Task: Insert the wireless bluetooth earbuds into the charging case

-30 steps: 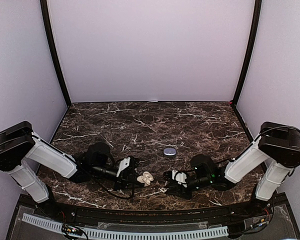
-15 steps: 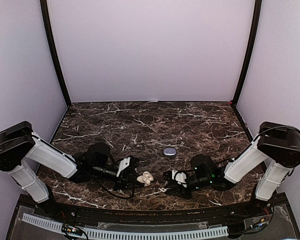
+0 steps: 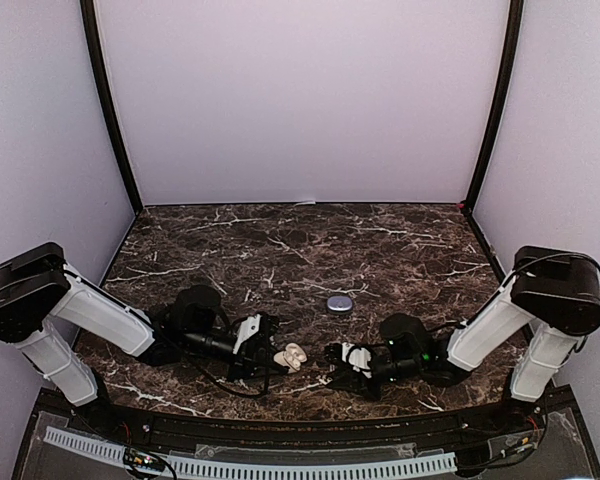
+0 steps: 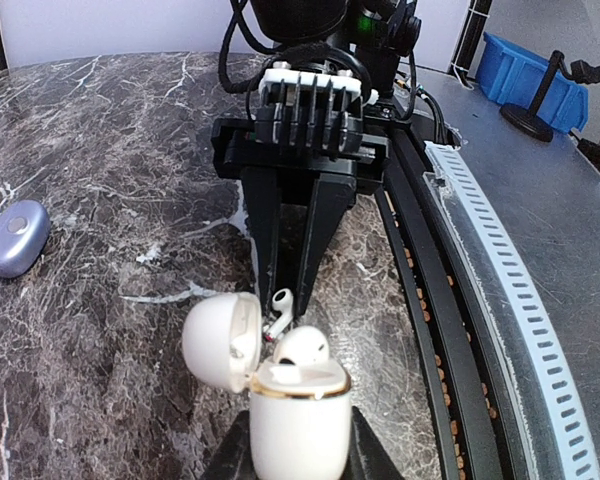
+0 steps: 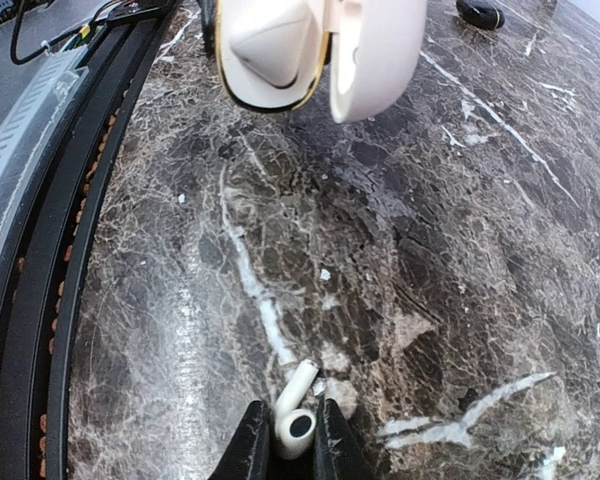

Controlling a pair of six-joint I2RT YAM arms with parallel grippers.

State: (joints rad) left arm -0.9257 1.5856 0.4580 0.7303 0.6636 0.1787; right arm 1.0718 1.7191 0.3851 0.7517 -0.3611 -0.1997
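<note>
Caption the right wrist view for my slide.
Right gripper pinches a white earbud on the table, open case ahead.

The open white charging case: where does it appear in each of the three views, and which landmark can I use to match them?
Top external: the charging case is low in the picture, just left of centre.
Left wrist: bottom centre, lid open to the left.
Right wrist: top edge, partly cut off.
Shared landmark: the white earbud between the fingers of the right gripper; in the left wrist view it lies just behind the case.
</note>
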